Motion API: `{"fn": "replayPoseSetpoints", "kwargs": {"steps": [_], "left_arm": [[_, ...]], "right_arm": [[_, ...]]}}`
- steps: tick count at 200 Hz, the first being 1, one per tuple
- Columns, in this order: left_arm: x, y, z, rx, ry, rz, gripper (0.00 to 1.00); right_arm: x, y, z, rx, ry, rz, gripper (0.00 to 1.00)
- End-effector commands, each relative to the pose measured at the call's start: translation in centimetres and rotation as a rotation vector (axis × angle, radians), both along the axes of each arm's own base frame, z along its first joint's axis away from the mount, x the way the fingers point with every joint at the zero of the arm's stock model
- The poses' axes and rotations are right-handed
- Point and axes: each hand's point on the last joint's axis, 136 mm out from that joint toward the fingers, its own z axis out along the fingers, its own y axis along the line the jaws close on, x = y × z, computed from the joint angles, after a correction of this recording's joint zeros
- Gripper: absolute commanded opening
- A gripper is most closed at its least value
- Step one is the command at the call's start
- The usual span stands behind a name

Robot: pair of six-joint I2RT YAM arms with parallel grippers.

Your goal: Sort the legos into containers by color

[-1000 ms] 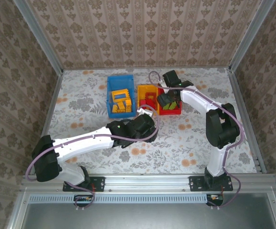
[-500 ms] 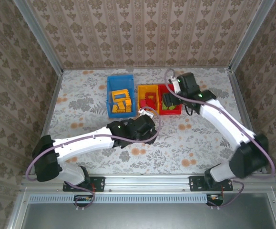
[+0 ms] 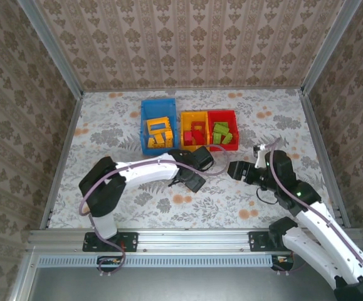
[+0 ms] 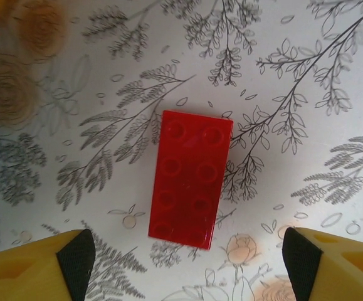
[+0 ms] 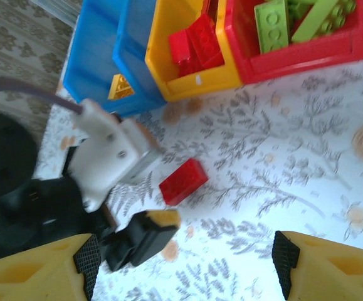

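A red lego brick [image 4: 190,179] lies flat on the flowered table, studs up, just ahead of my left gripper [image 4: 186,258]. That gripper is open, its pads wide apart and clear of the brick. The same brick [image 5: 183,180] shows in the right wrist view, in front of the bins. My right gripper [image 5: 186,260] is open with nothing between its pads, and hovers near the left gripper [image 3: 197,170]. The blue bin [image 3: 145,128] holds yellow legos, the yellow bin [image 3: 194,115] holds red ones, and the red bin [image 3: 222,113] holds green ones. In the top view my right gripper [image 3: 234,169] sits right of the left one.
Both grippers crowd the table just in front of the yellow and red bins. One left fingertip [image 5: 148,233] pokes into the right wrist view. Metal frame posts and patterned walls close in the table on three sides.
My right arm has drawn back from over the red bin to the near middle-right of the table. The left arm's elbow swung inward while its gripper came down low in front of the bins.
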Motion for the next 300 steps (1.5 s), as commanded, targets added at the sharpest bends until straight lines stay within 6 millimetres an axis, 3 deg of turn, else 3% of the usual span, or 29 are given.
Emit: {"fn": "replayPoseSetpoints", "kwargs": {"steps": [1, 27, 56, 71, 98, 106, 124, 147, 192, 226, 249, 300], "left_arm": [[0.1, 0.3, -1.0, 0.041, 0.048, -0.026, 0.8], [0.5, 0.0, -2.5, 0.06, 0.07, -0.024, 0.79], [0.6, -0.3, -3.7, 0.053, 0.105, -0.017, 0.69], [0.5, -0.5, -4.2, 0.037, 0.124, -0.014, 0.61], [0.3, -0.6, -4.7, 0.013, 0.15, -0.001, 0.37], [0.4, -0.6, -4.6, 0.006, 0.15, 0.008, 0.31], [0.6, -0.5, -3.9, -0.006, 0.13, 0.021, 0.3], [1.6, -0.7, -1.1, -0.048, 0.079, 0.047, 0.3], [6.2, -1.0, 6.5, -0.212, 0.021, 0.179, 0.29], [10.6, -1.5, 10.2, -0.35, -0.005, 0.267, 0.28], [13.6, -2.1, 11.1, -0.379, -0.033, 0.299, 0.27], [19.6, -3.5, 10.6, -0.374, -0.078, 0.381, 0.26]], "right_arm": [[-1.6, 0.6, -0.1, 0.093, 0.067, 0.004, 0.75], [-1.9, 0.8, 0.1, 0.105, 0.069, 0.018, 0.73], [-1.8, 1.0, 0.4, 0.114, 0.063, 0.024, 0.72], [-1.8, 1.1, 0.4, 0.113, 0.065, 0.028, 0.71], [-1.8, 1.1, 0.3, 0.111, 0.066, 0.032, 0.7], [-1.8, 1.1, 0.2, 0.109, 0.065, 0.034, 0.7], [-1.8, 1.1, 0.3, 0.106, 0.06, 0.037, 0.69], [-1.5, 1.3, 0.9, 0.099, 0.034, 0.049, 0.69], [1.3, 3.4, 5.5, 0.132, -0.106, 0.127, 0.71], [4.6, 4.1, 8.2, 0.139, -0.159, 0.114, 0.71], [6.5, 4.3, 9.3, 0.16, -0.17, 0.086, 0.71], [8.7, 4.5, 9.9, 0.163, -0.168, 0.052, 0.71]]}}
